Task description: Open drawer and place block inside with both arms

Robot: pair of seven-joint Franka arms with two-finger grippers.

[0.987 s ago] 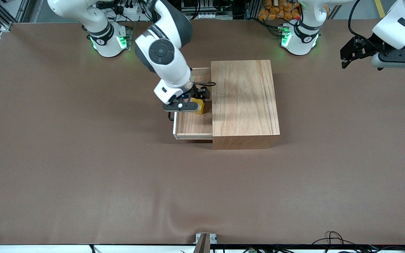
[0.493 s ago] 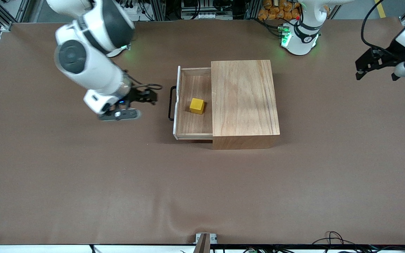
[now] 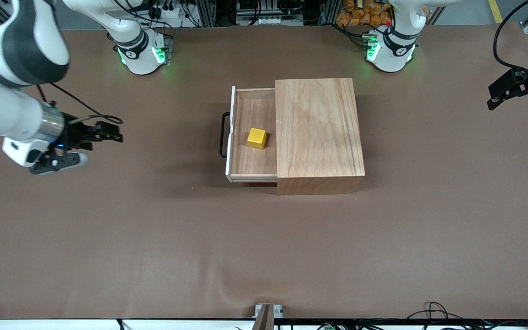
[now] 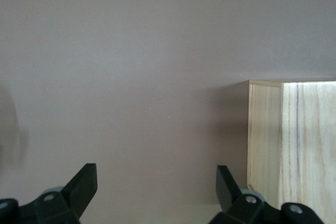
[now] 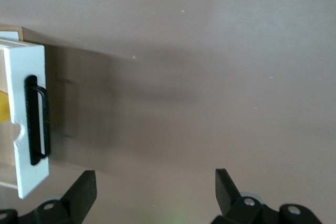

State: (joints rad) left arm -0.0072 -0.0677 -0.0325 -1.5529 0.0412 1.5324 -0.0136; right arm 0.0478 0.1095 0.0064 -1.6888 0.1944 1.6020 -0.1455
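Evidently task essentially done: yellow block (image 3: 256, 138) rests inside open drawer (image 3: 252, 169), free of both arms. Right end effector (image 3: 108, 133) empty, fingers spread, over desk (image 3: 154, 238), drawer handle (image 3: 222, 135) well apart from it. Left end effector (image 3: 516, 89) likewise spread, empty, waiting clear of wooden box (image 3: 319, 128). Nothing visibly left.

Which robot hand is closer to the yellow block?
Right. The right gripper is over bare table facing the drawer's handle; the left gripper is farther from the block, past the box.

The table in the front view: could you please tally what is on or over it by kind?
Wooden box: 1
Drawer, open: 1
Yellow block, in the drawer: 1
Grippers, left gripper and right gripper, both open: 2
Total: 5
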